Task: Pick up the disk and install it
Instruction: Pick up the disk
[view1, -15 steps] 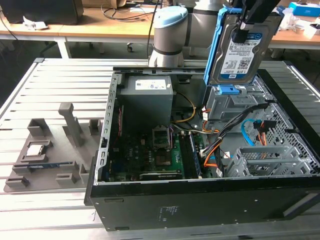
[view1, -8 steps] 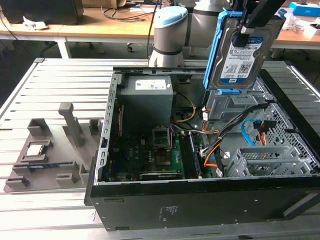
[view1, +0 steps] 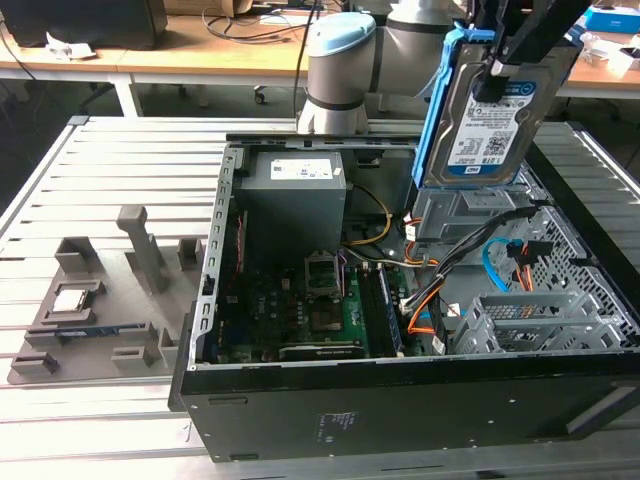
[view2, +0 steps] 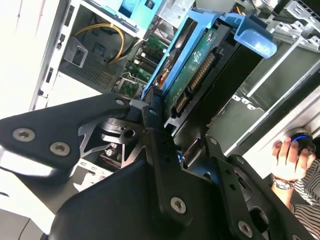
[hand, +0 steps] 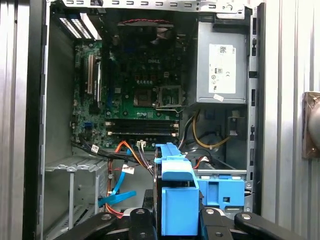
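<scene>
An open computer case (view1: 400, 410) lies beneath the gripper (view1: 492, 80), which is clamped on the disk (view1: 485, 125) and holds it upright (blue frame around its edges) just above the drive bay (view1: 458, 212). Installing it well, I judge, calls for a disk square to that bay and clear of the cables (view1: 470, 250) below the gripper.

Item: one arm (view1: 338, 70), grey joint housings with pale blue caps, base at 12 o'clock in the exterior view. Black claw (view1: 497, 72) at 1 o'clock, hanging from above; fingers (view2: 156, 125) closed against both faces of the disk (view1: 480, 110), held on edge, aloft.
</scene>
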